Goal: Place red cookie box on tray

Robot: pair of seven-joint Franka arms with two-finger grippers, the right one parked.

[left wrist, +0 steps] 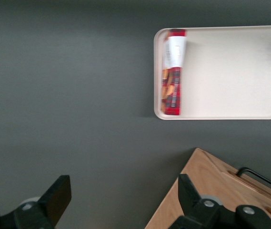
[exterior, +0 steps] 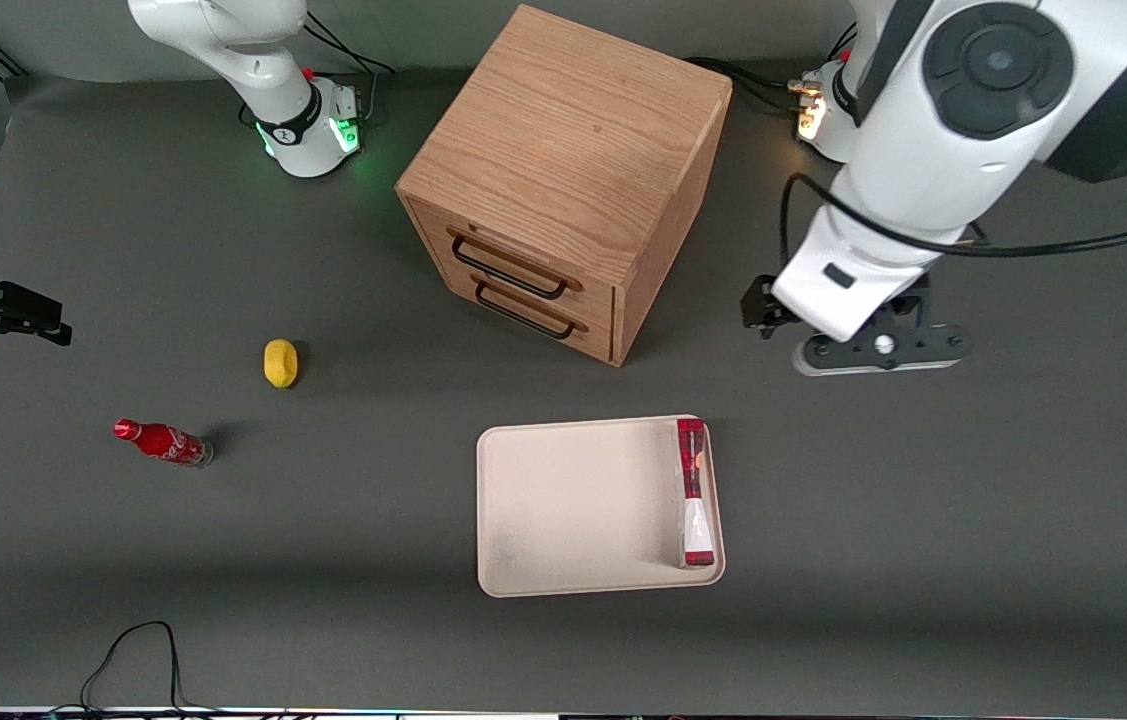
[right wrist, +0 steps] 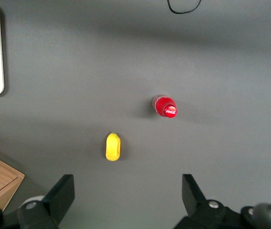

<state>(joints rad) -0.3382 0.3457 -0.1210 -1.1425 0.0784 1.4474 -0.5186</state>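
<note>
The red cookie box (exterior: 694,493) (left wrist: 172,71) lies flat on the cream tray (exterior: 563,510) (left wrist: 235,71), along the tray's short side that faces the working arm's end of the table. My left gripper (left wrist: 123,195) is open with nothing between its fingers. In the front view the gripper (exterior: 878,345) hangs high above the table, farther from the camera than the tray and beside the wooden cabinet. It is well apart from the box.
A wooden two-drawer cabinet (exterior: 563,180) (left wrist: 216,195) stands farther from the camera than the tray. A yellow object (exterior: 280,362) and a small red Coca-Cola bottle (exterior: 163,442) lie toward the parked arm's end. A black cable (exterior: 133,655) loops at the near edge.
</note>
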